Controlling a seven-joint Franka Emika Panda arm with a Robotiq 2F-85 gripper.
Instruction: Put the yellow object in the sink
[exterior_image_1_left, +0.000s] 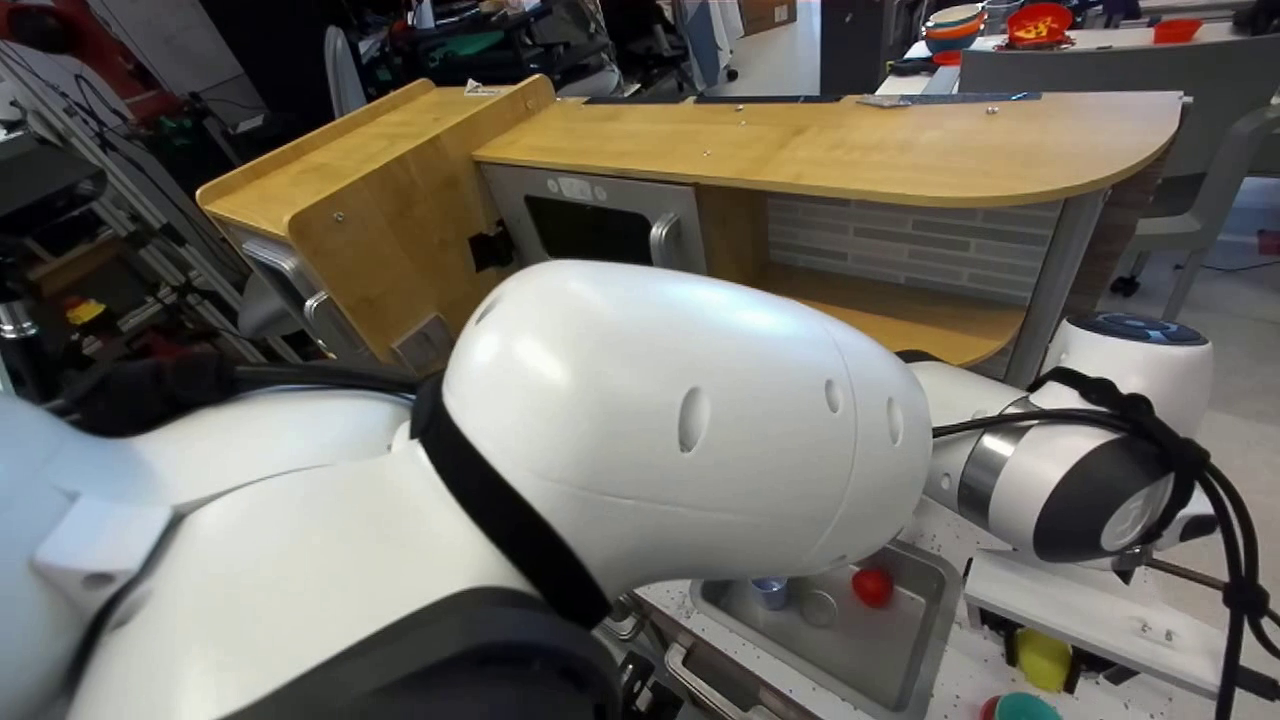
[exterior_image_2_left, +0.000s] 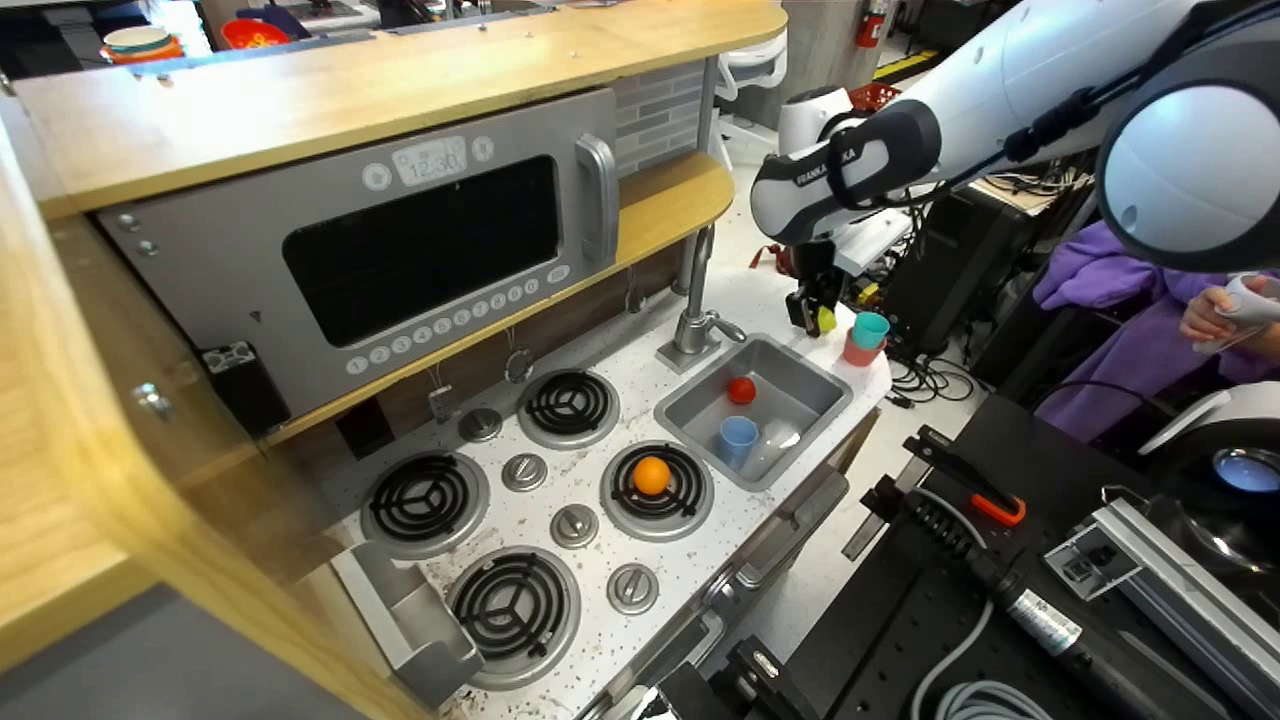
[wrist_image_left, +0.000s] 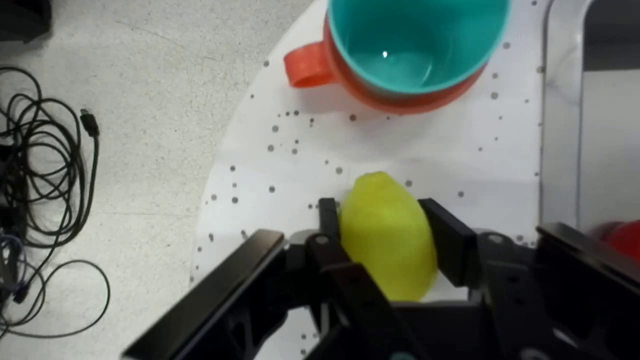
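Note:
The yellow object (wrist_image_left: 387, 245) looks like a lemon. It sits between the black finger pads of my gripper (wrist_image_left: 378, 212), with a pad against each side, so the gripper is shut on it. Its lower end is partly hidden by the gripper in the wrist view. The yellow object also shows in both exterior views (exterior_image_1_left: 1043, 660) (exterior_image_2_left: 826, 319), in the gripper (exterior_image_2_left: 811, 314) over the counter's end beyond the sink (exterior_image_2_left: 790, 415). I cannot tell whether it touches the counter. The sink's rim shows at the right of the wrist view (wrist_image_left: 561, 125).
A red ball (exterior_image_2_left: 741, 390) and a blue cup (exterior_image_2_left: 737, 440) are in the sink. A teal cup (wrist_image_left: 415, 45) stacked in a red cup (wrist_image_left: 307, 65) stands on the counter near the gripper. A faucet (exterior_image_2_left: 692, 335) rises behind the sink. An orange ball (exterior_image_2_left: 652, 476) sits on a burner.

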